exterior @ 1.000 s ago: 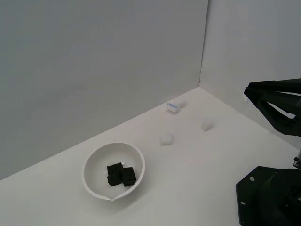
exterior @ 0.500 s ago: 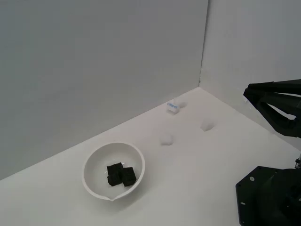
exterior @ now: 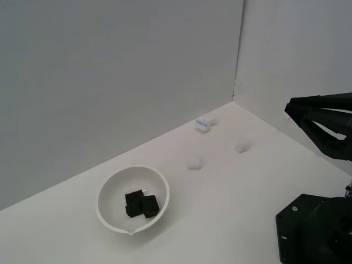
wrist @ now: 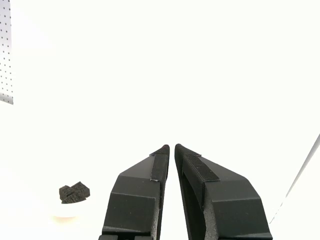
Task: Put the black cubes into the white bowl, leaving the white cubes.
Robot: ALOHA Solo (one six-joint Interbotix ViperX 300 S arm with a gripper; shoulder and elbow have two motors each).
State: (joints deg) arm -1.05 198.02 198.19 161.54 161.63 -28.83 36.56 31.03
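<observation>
Black cubes (exterior: pixel 141 204) sit clustered inside the white bowl (exterior: pixel 109 191) near the front edge of the table (exterior: pixel 231 198) in the exterior view, while white cubes (exterior: pixel 193 162) lie scattered toward the far corner, well apart from the bowl. No black cube shows loose on the table, so the sorting looks finished. The pincer (exterior: pixel 287 109) hangs at the exterior view's right, clear of everything.

From the wrist view, the pincer (wrist: pixel 172 147) is clenched, tips almost touching, grasping nothing; the black cubes (wrist: pixel 74 192) rest in the washed-out bowl beyond. Next likely calls only for parking the arm.
</observation>
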